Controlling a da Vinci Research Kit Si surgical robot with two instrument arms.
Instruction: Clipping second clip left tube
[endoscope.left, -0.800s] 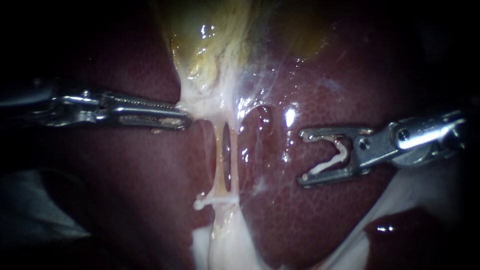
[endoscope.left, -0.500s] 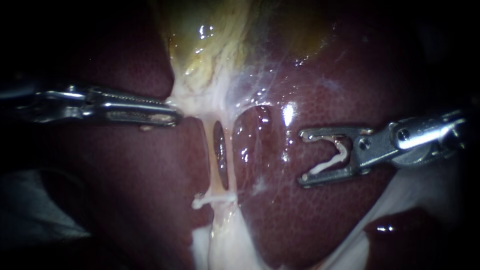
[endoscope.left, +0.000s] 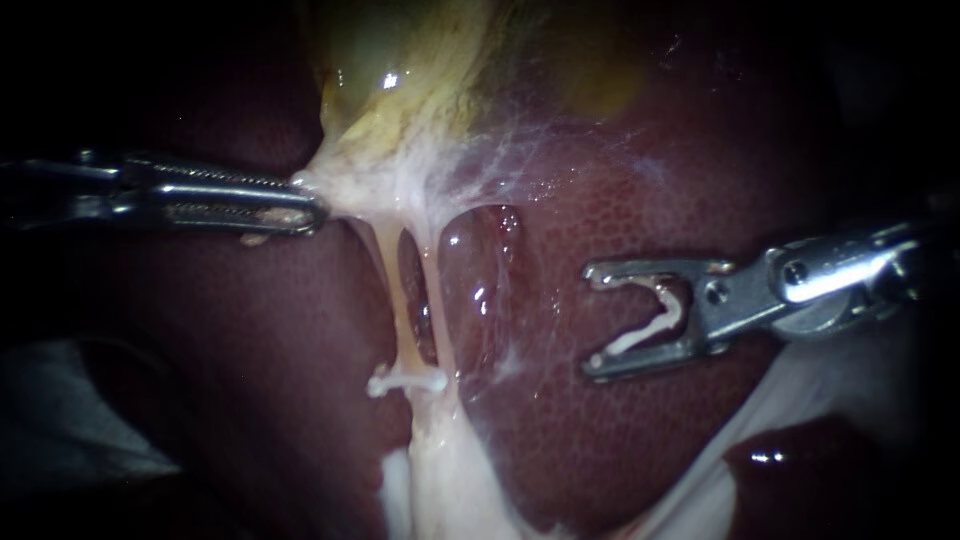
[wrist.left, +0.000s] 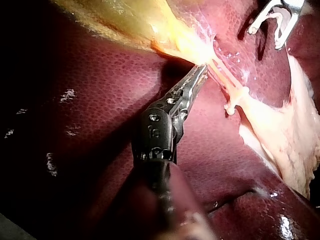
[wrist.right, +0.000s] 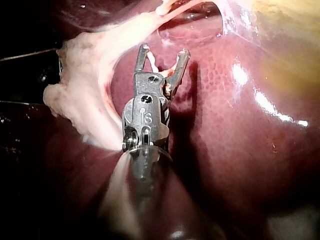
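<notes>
My left instrument (endoscope.left: 305, 208) comes in from the left, its jaws shut on the pale tissue at the gallbladder's (endoscope.left: 400, 90) neck and holding it taut. Two thin tubes run down from there: the left tube (endoscope.left: 393, 300) and the right tube (endoscope.left: 432, 300), with a dark gap between them. A white clip (endoscope.left: 405, 382) sits across the left tube's lower end. My right instrument (endoscope.left: 590, 320) stands to the right over the liver (endoscope.left: 620, 180), apart from the tubes. Its jaws are open, and a white clip (endoscope.left: 650, 322) is seated inside them. The left wrist view shows my left instrument (wrist.left: 200, 72) closed on the tissue.
Pale fatty tissue (endoscope.left: 440, 480) hangs below the tubes. A thin white web (endoscope.left: 520, 150) spreads from the gallbladder's neck over the liver. In the right wrist view my right instrument (wrist.right: 165, 50) hovers over liver, with the pale tissue (wrist.right: 90, 85) beside it.
My left instrument has pulled the gallbladder's neck to the left and upward, stretching the tubes into a slant and widening the gap between them. My right instrument has edged slightly towards the tubes.
</notes>
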